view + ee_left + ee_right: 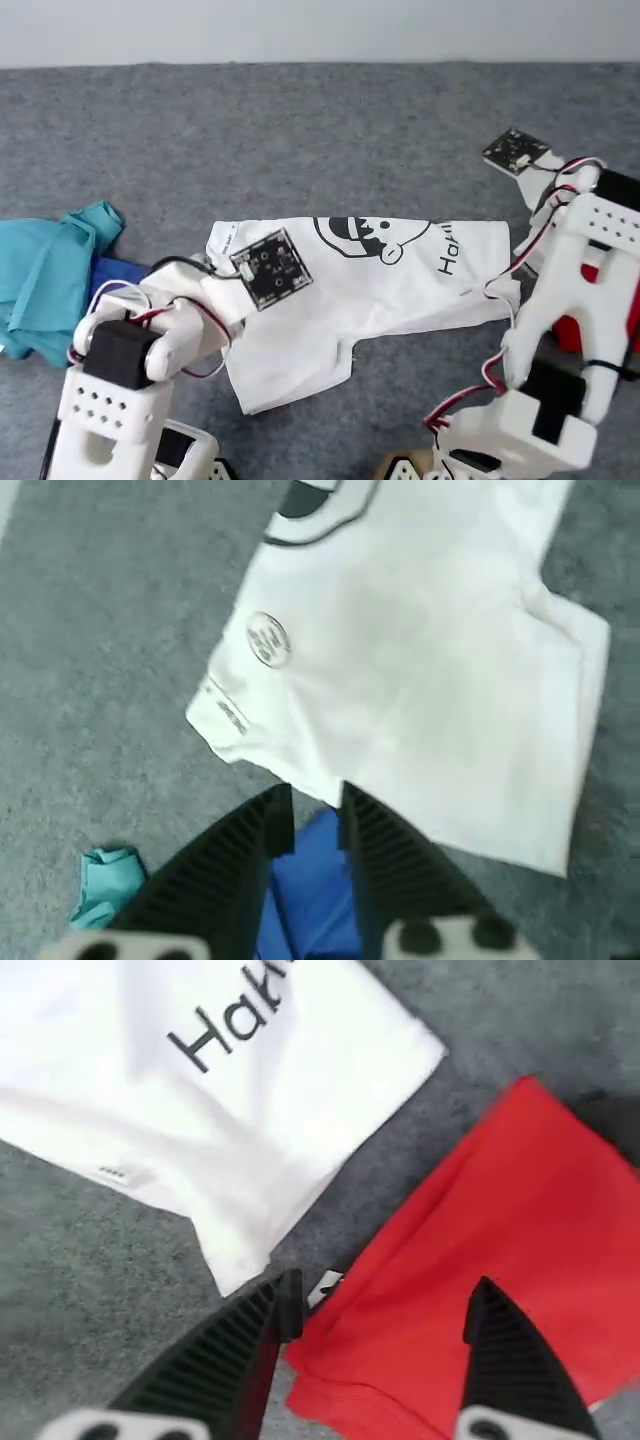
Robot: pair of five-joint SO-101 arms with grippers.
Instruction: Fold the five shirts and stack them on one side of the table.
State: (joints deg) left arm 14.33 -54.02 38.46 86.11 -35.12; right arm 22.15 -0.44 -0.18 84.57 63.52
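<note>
Surface: a grey, carpet-like bench [300, 130] with a pale wall [300, 30] along its far edge.
High view, shirts: the white shirt [400, 290] lies spread across the middle, print up, its near edge bunched and uneven. The teal shirt [45, 270] is heaped at the far left, with the blue shirt [118, 272] just beside it. The red shirt [572, 336] lies at the right, largely under an arm.
High view, arms: the left arm [130, 350] leans over the white shirt's left edge. The right arm [570, 300] stands at that shirt's right end.
Left wrist view: the left gripper [315, 798] hangs over the line where blue cloth meets the white shirt's edge. Its jaws stand narrow, a slim gap between them, with nothing clearly pinched.
Right wrist view: the right gripper [388, 1295] is spread wide above the red shirt's corner, empty, with the white shirt's hem near.
Step in hand: most likely folding the white shirt, with 0 neat folded stacks made so far.
Next move: the left gripper should pinch only white cloth, not blue. The right one should shift from red to the white hem, so that the 2 lift together.
</note>
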